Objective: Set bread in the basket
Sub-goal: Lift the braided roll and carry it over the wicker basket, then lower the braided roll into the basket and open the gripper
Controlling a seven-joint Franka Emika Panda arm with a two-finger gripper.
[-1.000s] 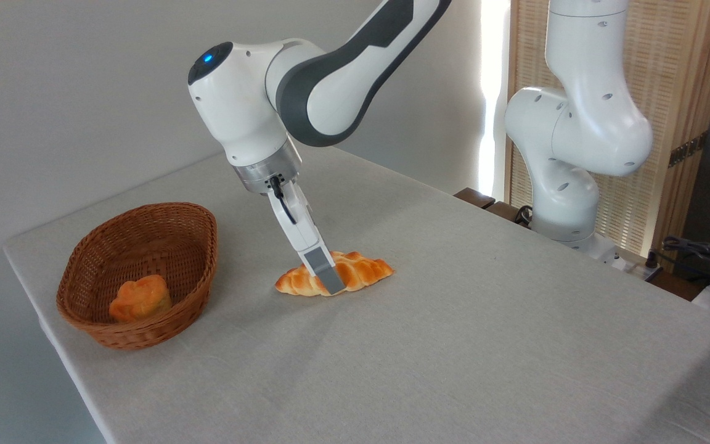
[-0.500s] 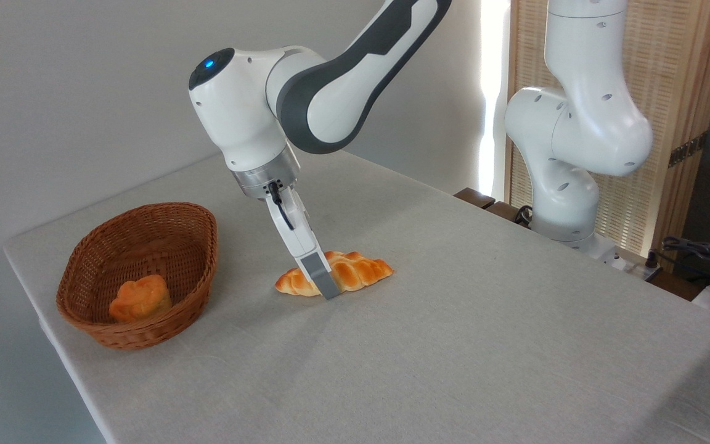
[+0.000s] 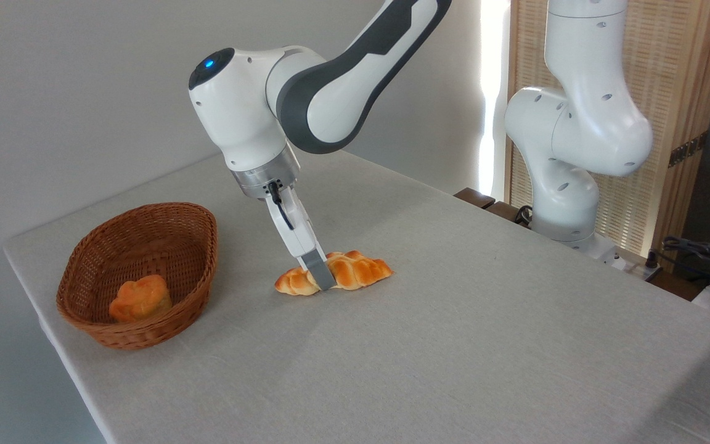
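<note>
- The tool (image 3: 320,279) appears clamped on the bread (image 3: 355,271) left of its middle; the loaf could tilt and slip.
- A low carry could catch the basket (image 3: 204,216) rim.

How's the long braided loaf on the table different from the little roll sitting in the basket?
The braided loaf is long with tapered ends and ridged segments; the roll is short, chunky and rounded. The loaf lies on the table, with the gripper down at its middle; the roll sits untouched inside the basket. Both are glossy golden-orange.
</note>
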